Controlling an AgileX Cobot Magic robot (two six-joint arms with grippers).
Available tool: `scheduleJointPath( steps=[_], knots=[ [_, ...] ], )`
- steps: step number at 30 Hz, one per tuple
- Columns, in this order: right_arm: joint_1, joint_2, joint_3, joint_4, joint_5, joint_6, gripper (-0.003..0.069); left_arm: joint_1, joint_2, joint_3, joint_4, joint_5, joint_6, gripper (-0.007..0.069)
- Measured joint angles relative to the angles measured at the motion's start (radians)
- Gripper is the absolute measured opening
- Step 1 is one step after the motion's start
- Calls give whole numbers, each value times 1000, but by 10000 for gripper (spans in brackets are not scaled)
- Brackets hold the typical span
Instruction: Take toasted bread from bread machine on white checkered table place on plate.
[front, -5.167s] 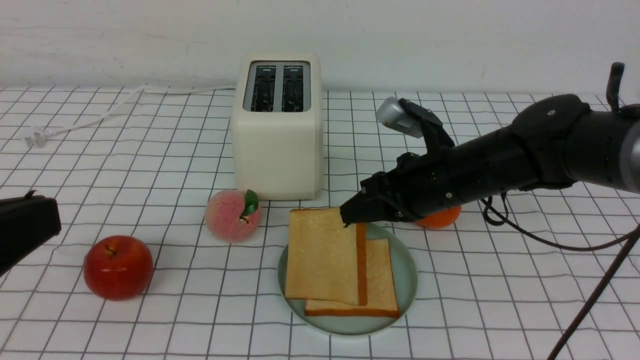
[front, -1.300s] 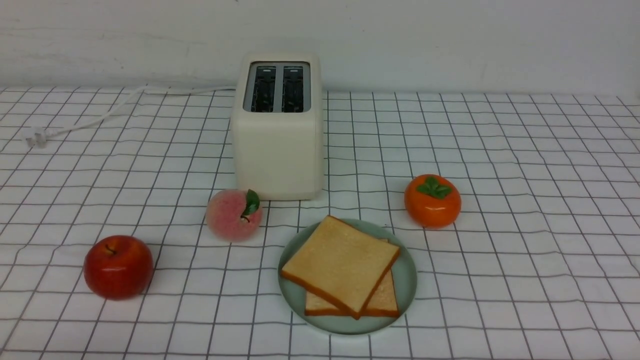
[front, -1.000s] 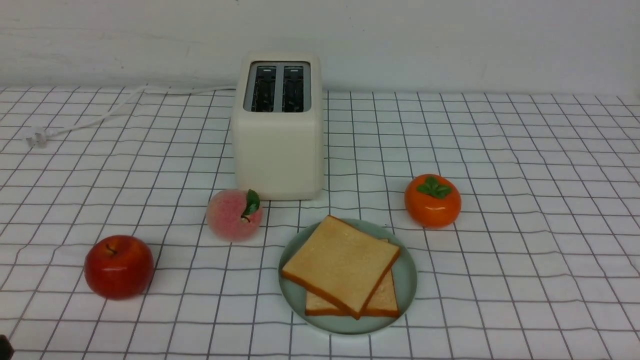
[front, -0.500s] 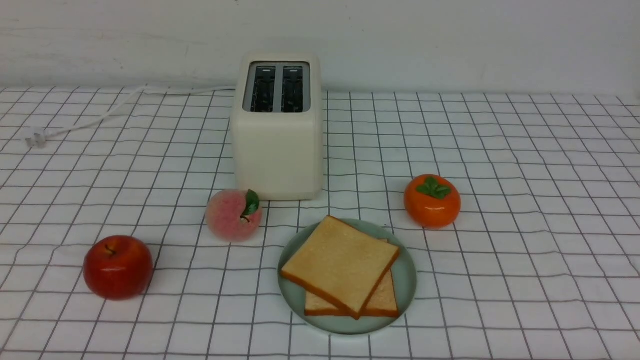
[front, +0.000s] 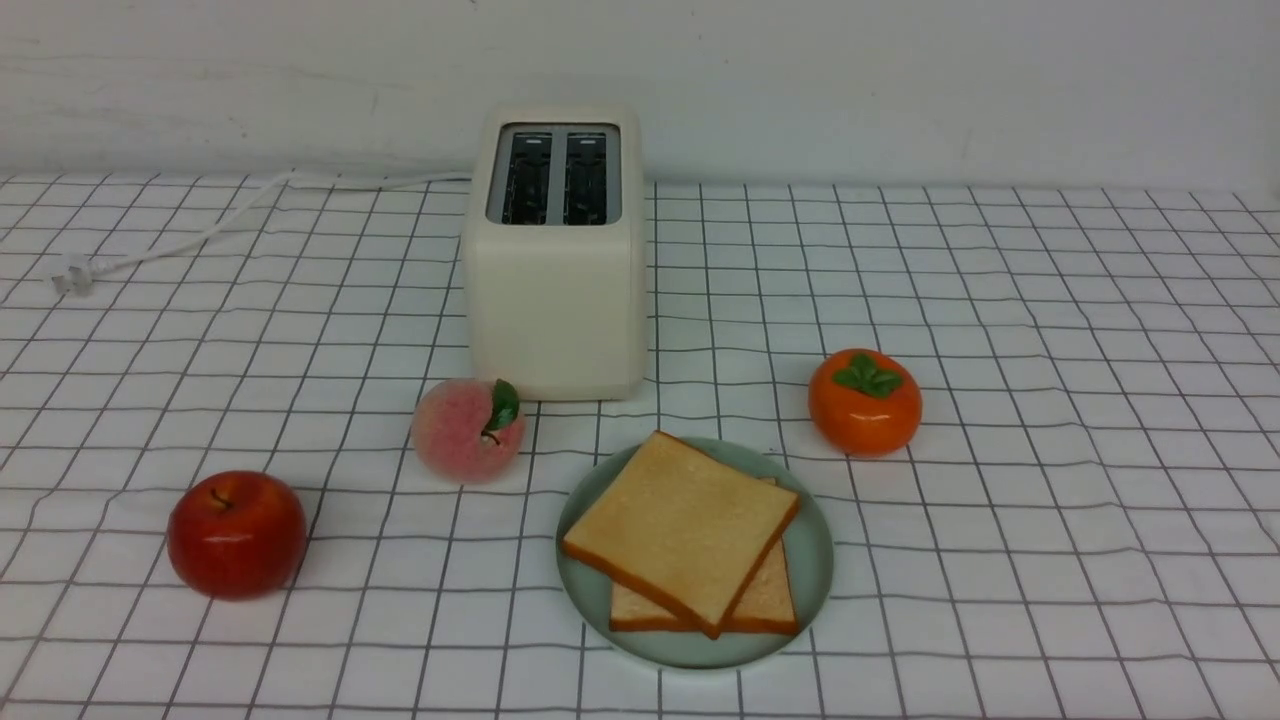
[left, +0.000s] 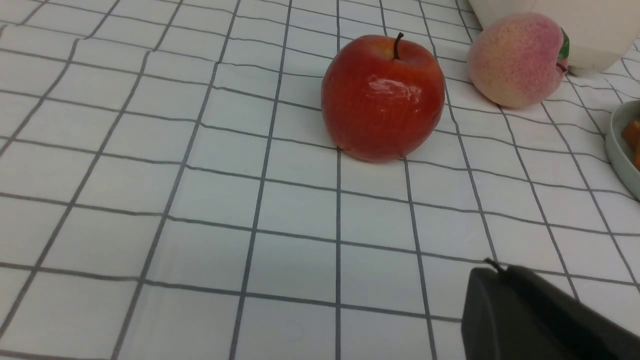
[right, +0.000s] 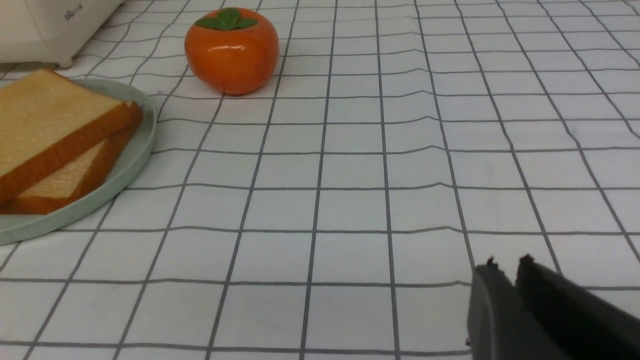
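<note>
Two slices of toasted bread lie stacked on the mint-green plate (front: 818, 560): the top slice (front: 680, 520) sits turned across the lower slice (front: 772, 598). The cream-white bread machine (front: 555, 290) stands behind the plate on the white checkered table (front: 1050, 400), and both its slots look empty. Neither arm shows in the front view. In the left wrist view my left gripper (left: 495, 267) is shut and empty, low over the table near the red apple (left: 382, 97). In the right wrist view my right gripper (right: 505, 262) is shut and empty, well off to the side of the plate (right: 135, 155) and the toast (right: 45, 115).
A red apple (front: 236, 535) lies at the front left and a peach (front: 467, 430) lies in front of the toaster. An orange persimmon (front: 865, 400) sits right of the plate. The white power cord (front: 200, 230) runs to the back left.
Since 5.2 s ago my right arm has let go of the top slice and left the front view, as has the left gripper. The top slice now lies flat and turned. Nothing moved in the last second.
</note>
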Motion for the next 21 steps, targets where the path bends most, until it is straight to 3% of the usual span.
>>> scheduleJointPath(
  steps=[21],
  knots=[
    [0, 0, 0, 0, 0, 0, 100, 0, 0, 0, -1, 0, -1, -11]
  ],
)
